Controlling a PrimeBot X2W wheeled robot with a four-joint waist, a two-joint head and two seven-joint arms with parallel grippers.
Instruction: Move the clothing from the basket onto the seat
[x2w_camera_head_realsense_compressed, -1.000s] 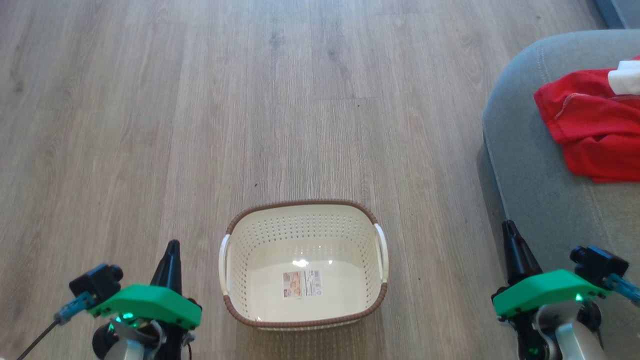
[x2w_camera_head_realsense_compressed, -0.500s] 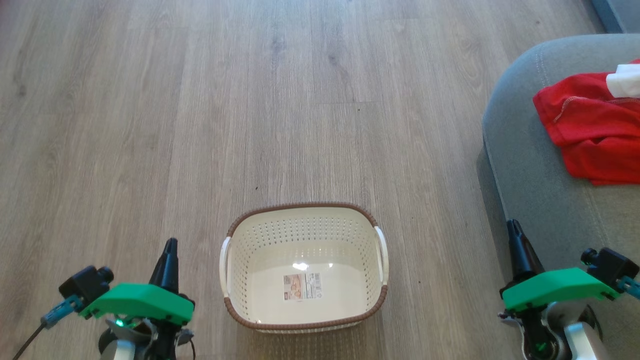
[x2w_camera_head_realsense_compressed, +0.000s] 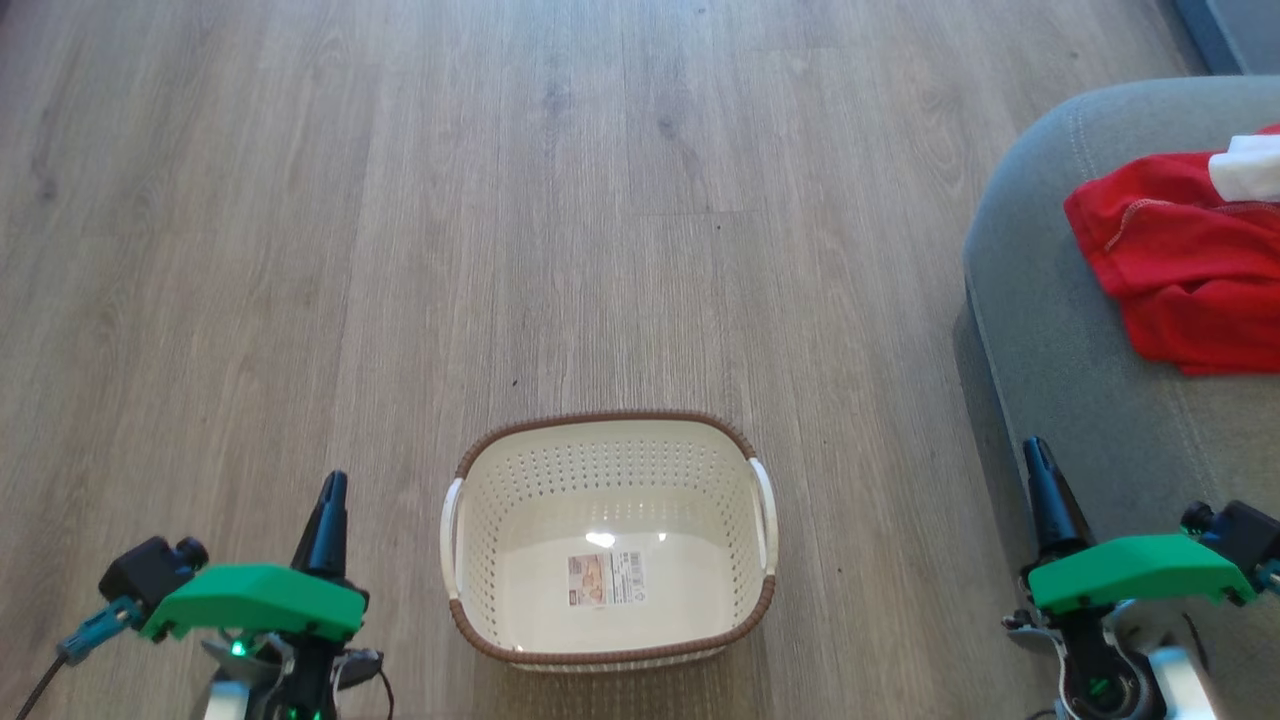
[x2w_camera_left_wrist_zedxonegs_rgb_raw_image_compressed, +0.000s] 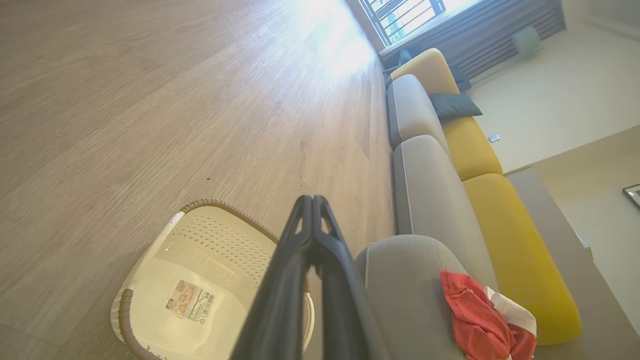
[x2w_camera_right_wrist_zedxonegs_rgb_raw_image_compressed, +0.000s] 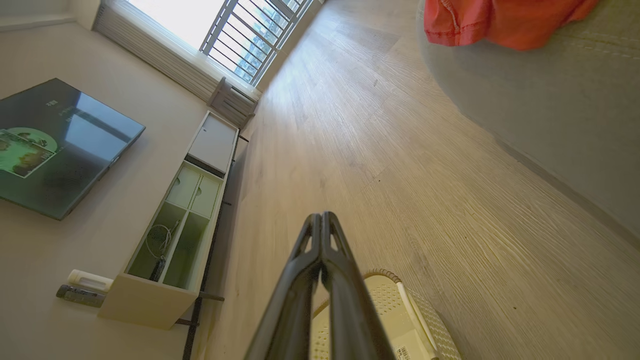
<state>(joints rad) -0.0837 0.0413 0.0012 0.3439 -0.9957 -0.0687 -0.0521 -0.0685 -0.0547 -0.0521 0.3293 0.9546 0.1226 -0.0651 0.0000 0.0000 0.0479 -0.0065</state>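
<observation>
left claw (x2w_camera_head_realsense_compressed: 331, 488): two long dark fingers, tapering to a point; slim cut-outs are showing near the tips.
right claw (x2w_camera_head_realsense_compressed: 1038, 458): same dark tapering fingers, same cut-outs.
left shell (x2w_camera_head_realsense_compressed: 255, 610): bright green, angular, covering the wrist.
right shell (x2w_camera_head_realsense_compressed: 1135, 583): same green, same shape.
left camera module (x2w_camera_head_realsense_compressed: 152, 568): small black box with a round lens.
right camera module (x2w_camera_head_realsense_compressed: 1236, 528): black, alike.
teal plug (x2w_camera_head_realsense_compressed: 95, 630): is feeding a thin black cable (x2w_camera_head_realsense_compressed: 40, 688).
green lamp (x2w_camera_head_realsense_compressed: 237, 648): is glowing under the left shell.
wrist metal (x2w_camera_head_realsense_compressed: 1175, 678): silver-grey, is showing below the right shell.

The laundry basket (x2w_camera_head_realsense_compressed: 610, 465) stands on the floor (x2w_camera_head_realsense_compressed: 400, 250) (a label sticker (x2w_camera_head_realsense_compressed: 605, 578) on its bottom); the seat (x2w_camera_head_realsense_compressed: 1050, 350) lies to its right, with the clothing (x2w_camera_head_realsense_compressed: 1180, 270) on it near its far left corner.
</observation>
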